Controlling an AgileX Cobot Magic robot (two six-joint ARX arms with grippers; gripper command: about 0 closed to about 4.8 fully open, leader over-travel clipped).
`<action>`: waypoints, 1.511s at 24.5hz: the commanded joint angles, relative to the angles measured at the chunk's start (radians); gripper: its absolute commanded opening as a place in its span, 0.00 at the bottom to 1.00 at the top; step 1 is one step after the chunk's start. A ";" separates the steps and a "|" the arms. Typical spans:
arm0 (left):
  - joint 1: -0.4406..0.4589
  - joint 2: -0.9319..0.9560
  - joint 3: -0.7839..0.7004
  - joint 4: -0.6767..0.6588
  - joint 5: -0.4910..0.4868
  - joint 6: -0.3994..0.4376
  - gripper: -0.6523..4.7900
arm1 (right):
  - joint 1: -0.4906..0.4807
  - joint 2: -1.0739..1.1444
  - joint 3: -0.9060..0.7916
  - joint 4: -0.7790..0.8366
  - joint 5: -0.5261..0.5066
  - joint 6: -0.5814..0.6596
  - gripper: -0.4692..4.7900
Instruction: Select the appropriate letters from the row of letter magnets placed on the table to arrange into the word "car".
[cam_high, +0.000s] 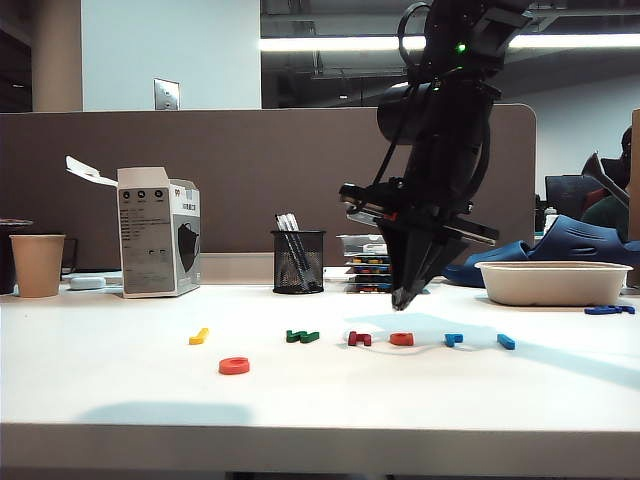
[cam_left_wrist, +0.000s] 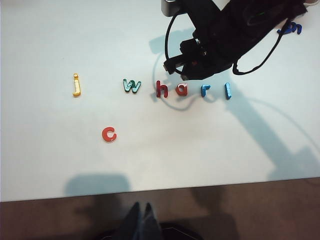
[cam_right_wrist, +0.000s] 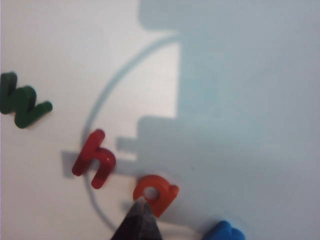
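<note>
The rounded orange-red plastic "c" (cam_left_wrist: 109, 134) already lies forward of the row on the white matte table (cam_high: 120, 400); the step in hand appears to be fetching the orange plastic "a" (cam_right_wrist: 156, 193). The right gripper (cam_right_wrist: 138, 219), fingers pressed together and empty, hangs just above that letter, which lies flat between the dark red "h" (cam_right_wrist: 95, 158) and the light blue "r" (cam_left_wrist: 205, 91). The next move likely calls for keeping the fingers closed while descending. The left gripper (cam_left_wrist: 140, 220) is high above the near table edge, closed and empty.
</note>
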 joint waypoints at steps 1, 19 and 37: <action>0.001 -0.002 0.004 0.000 -0.010 0.003 0.11 | 0.000 -0.002 0.002 -0.024 0.003 -0.005 0.08; 0.001 -0.002 0.004 -0.001 -0.010 0.003 0.11 | 0.000 0.034 0.001 -0.013 -0.001 -0.005 0.08; 0.001 -0.002 0.004 0.000 -0.010 0.003 0.11 | 0.001 0.038 0.001 -0.012 -0.035 -0.005 0.08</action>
